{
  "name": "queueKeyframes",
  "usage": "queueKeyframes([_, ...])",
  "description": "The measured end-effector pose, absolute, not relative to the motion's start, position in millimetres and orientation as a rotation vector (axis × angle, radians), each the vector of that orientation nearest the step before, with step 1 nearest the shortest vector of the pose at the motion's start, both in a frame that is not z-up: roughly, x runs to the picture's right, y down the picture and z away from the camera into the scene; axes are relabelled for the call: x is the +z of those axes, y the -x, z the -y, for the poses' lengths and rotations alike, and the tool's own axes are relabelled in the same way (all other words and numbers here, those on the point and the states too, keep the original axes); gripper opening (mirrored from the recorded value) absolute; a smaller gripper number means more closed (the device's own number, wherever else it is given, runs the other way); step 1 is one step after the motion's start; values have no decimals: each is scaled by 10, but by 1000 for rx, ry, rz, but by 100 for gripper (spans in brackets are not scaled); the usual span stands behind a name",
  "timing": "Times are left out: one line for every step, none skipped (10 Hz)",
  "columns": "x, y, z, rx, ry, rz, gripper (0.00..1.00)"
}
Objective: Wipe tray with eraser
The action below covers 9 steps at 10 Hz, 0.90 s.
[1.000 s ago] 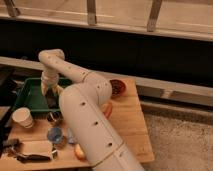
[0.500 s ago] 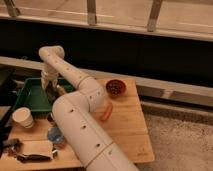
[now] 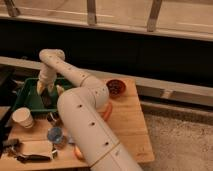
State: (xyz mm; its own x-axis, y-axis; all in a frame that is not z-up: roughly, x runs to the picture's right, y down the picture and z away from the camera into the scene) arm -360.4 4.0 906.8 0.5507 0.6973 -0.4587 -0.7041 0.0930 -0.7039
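- The robot's hand hung over the dark green tray at mid-left of the frame, fingers drawn together and pointing down into the tray's right half.
- A small dark block, prob. the eraser, sat low in the tray just under the hand; whether the fingers clamped it or only touched it couldn't be told from this angle.
- Risk 1: if the grip on the eraser was shallow, a sideways wipe could've knocked it loose and left it lying in the tray.
- Risk 2: too much downward push might've slid the whole tray across the table, toward the paper cup just below its lower-left corner.
- Risk 3: the raised rim on the tray's right side stood close to the hand; a stroke that way looked likely to jam the eraser against the slope.
- Risk 4: the arm's thick white forearm crossed the table centre, near an orange stick and a blue-topped item; a wide elbow swing could've swept them.
- Room: most open tray floor lay left of the hand, so strokes toward frame left had the longest clear run.
- Edges: the table's far edge ran just behind the tray, a dark bowl sat at upper centre-right, and bare wood filled the lower right.
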Motion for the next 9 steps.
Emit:
queueKeyframes([9058, 3454, -72, 1043, 1061, -37, 0])
queueKeyframes([9080, 3310, -70, 1052, 1034, -89, 0])
queueKeyframes([9091, 3214, -48, 1048, 977, -149, 0])
queueKeyframes([9120, 3140, 2, 1040, 890, -217, 0])
queueKeyframes([9145, 3135, 73, 1034, 814, -254, 0])
queueKeyframes([9150, 3193, 123, 1033, 775, -250, 0])
queueKeyframes([9190, 3280, 214, 1042, 737, -211, 0])
queueKeyframes([9205, 3325, 257, 1050, 732, -183, 0])
queueKeyframes([9205, 3393, 272, 1051, 734, -156, 0])
